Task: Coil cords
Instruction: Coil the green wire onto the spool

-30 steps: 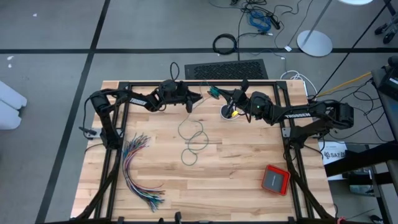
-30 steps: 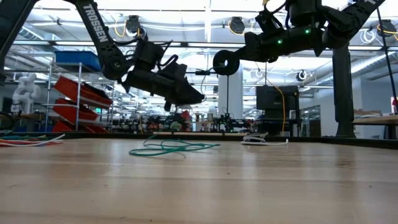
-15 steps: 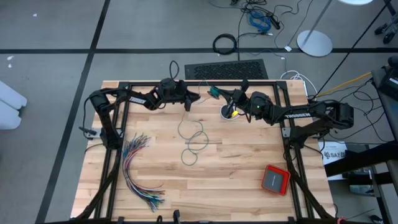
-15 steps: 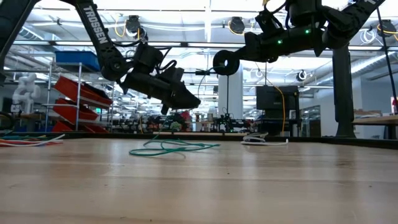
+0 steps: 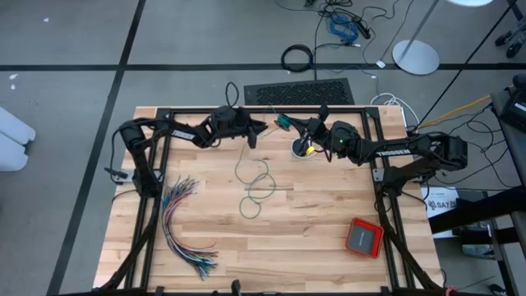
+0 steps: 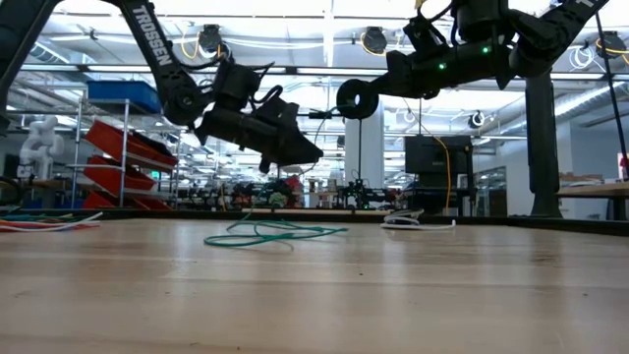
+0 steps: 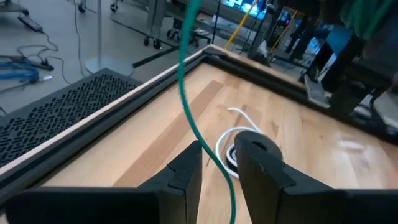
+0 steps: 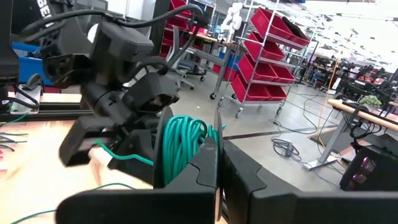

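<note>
The teal-green cord lies in loose loops (image 5: 255, 182) at the table's middle. One strand rises from them to a small wound coil (image 8: 180, 143) that is held up over the far edge. My right gripper (image 5: 286, 123) is shut on the rim of that coil's spool. My left gripper (image 5: 251, 134) hovers open just left of it, and the rising strand (image 7: 198, 134) runs through the gap between its fingers. The white cord (image 5: 301, 149) lies coiled around a black spool on the table under my right arm. My left gripper has the teal strand passing between its fingers; I cannot tell whether it touches either one. My right gripper pinches the black rim of the teal coil's spool between its two shut fingers, reaching in level from the table's right. The coil stands upright beside the fingers, clear of the table, and a slack strand trails from it.
A fanned bundle of many-coloured wires (image 5: 181, 222) lies at the near left. An orange-red box (image 5: 363, 237) sits at the near right. A black frame rail (image 5: 271, 109) runs along the far edge. A thick black cable ring (image 5: 297, 57) lies on the floor beyond.
</note>
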Controlling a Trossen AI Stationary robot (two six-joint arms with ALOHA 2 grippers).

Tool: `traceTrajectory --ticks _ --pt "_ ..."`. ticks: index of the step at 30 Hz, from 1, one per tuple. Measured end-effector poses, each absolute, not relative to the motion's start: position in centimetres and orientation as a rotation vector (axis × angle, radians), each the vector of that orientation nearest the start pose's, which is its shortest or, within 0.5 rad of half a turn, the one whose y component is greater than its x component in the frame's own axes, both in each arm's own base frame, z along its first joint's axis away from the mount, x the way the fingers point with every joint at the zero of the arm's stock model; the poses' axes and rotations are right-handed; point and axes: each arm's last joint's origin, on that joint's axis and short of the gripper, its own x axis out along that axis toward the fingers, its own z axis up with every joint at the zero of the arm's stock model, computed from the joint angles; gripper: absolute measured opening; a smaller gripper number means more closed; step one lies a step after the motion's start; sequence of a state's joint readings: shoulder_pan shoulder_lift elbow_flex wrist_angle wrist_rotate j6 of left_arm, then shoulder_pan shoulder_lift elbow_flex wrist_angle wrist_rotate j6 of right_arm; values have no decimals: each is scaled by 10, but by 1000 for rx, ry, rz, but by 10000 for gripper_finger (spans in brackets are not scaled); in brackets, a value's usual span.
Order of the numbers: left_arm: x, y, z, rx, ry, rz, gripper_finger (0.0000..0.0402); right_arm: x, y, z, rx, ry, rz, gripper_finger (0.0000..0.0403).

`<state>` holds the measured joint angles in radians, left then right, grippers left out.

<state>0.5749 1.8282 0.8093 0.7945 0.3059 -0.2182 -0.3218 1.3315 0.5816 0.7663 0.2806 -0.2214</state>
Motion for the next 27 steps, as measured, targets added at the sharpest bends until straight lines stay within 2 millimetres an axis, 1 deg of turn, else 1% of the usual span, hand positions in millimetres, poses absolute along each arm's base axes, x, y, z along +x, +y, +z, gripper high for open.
traceTrajectory --ticks 5,9,16,27 --pt "313 178 158 -236 213 366 105 257 -94 238 -214 50 -602 0" --pt "315 176 159 -215 201 405 98 257 -94 238 -214 49 -602 0" --pt "316 173 158 -194 207 407 56 257 -94 238 -214 49 -602 0" --pt "316 171 156 -175 229 400 52 257 -94 237 -214 64 -600 0"
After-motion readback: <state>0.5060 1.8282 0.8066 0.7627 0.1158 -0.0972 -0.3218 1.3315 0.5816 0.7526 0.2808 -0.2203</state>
